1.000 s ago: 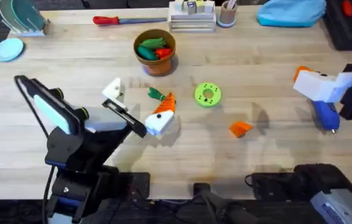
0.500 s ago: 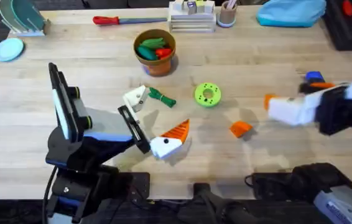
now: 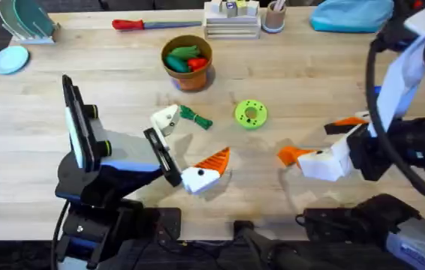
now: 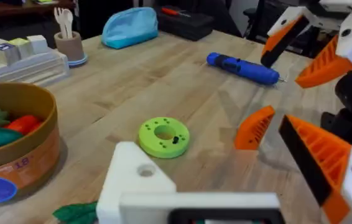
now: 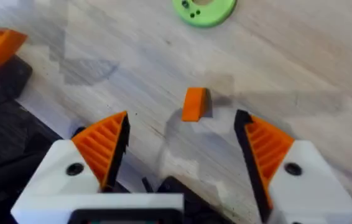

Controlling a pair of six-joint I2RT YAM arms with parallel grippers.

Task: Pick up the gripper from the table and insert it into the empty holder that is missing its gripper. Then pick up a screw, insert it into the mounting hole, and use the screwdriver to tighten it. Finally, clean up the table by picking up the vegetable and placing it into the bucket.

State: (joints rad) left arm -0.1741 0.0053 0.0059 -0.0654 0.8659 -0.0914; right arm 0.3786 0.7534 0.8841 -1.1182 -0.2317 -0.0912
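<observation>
Black jointed links on both arms, with pale blue-white panels along the upper segments. Left arm point(image 3: 100, 161): a flat light-blue face on the raised link, a green-yellow ring at one joint, a black bracket leading to the wrist. Left gripper point(image 3: 190, 146): white angular blocks, one finger point(image 3: 214, 159) faced with an orange ribbed pad, the other block point(image 4: 140, 180) bare white with a round screw hole. Right arm point(image 3: 404, 112): dark housing, a black cable looping along it. Right gripper point(image 5: 185, 152): white blocks with dark screw holes, two orange ribbed wedge pads point(image 5: 104, 146) edged in black.
</observation>
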